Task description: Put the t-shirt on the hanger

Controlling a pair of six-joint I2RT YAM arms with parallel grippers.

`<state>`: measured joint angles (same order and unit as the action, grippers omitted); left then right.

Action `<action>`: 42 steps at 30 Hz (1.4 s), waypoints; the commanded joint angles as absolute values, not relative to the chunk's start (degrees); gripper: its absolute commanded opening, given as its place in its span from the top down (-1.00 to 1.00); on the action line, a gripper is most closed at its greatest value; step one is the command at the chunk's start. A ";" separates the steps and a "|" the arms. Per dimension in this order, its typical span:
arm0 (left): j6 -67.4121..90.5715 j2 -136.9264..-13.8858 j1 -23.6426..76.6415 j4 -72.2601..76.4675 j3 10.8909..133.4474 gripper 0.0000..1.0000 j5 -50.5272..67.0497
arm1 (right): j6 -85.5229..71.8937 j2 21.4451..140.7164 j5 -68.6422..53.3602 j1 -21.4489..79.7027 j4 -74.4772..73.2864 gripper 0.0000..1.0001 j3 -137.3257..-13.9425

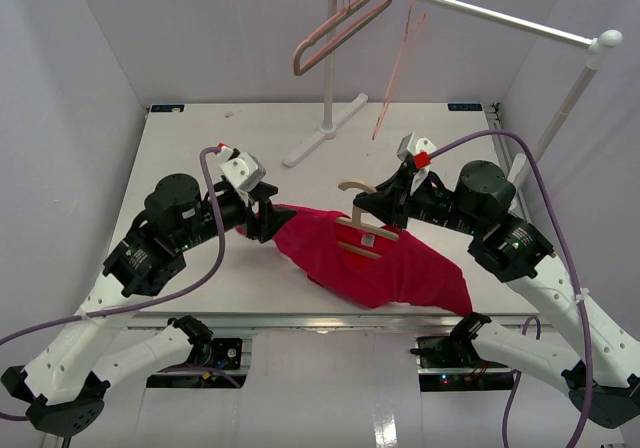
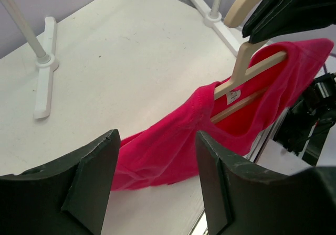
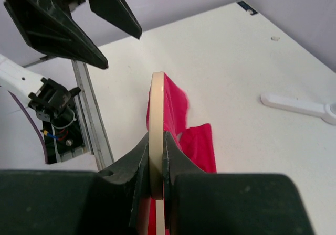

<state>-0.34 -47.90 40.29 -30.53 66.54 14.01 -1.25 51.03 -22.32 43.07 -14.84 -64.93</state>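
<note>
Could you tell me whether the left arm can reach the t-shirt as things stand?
Probably yes: the left gripper is open right beside the t-shirt, with nothing between them.

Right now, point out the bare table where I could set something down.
Bare: far-left table, between its left edge and the rack foot; also the far-right corner. Crowded: front centre, around the t-shirt and hanger.

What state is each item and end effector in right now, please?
t-shirt: partly on the hanger, rest draped on the table.
hanger: frame inside the shirt's neck, hook gripped.
left end effector: open, empty.
right end effector: shut on the hanger.
pinkish-brown hanger: hanging on the rail.
wire hanger: hanging on the rail.
</note>
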 commanded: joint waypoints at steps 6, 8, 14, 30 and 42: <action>-1.58 -46.56 40.17 -32.98 61.99 -0.38 6.43 | -1.06 49.98 -18.40 42.89 -16.89 0.84 -71.27; -1.45 -47.06 40.17 -32.49 60.66 -0.35 4.51 | -1.52 50.03 -17.68 42.89 -16.87 0.84 -72.95; 1.54 -48.54 40.17 -32.84 59.03 -0.29 0.88 | -1.45 50.33 -16.57 42.89 -20.07 0.85 -79.74; -2.38 -47.19 40.17 -31.03 58.17 -0.34 -10.50 | -4.30 46.66 -22.58 42.89 -22.77 0.85 -84.82; -1.17 -43.05 40.17 -28.60 58.14 1.00 -23.28 | -1.78 44.58 -19.24 42.89 -27.87 0.85 -81.80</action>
<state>-2.32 -45.27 40.26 -31.00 57.52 -15.22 -3.02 45.91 -20.92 43.09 -27.36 -82.02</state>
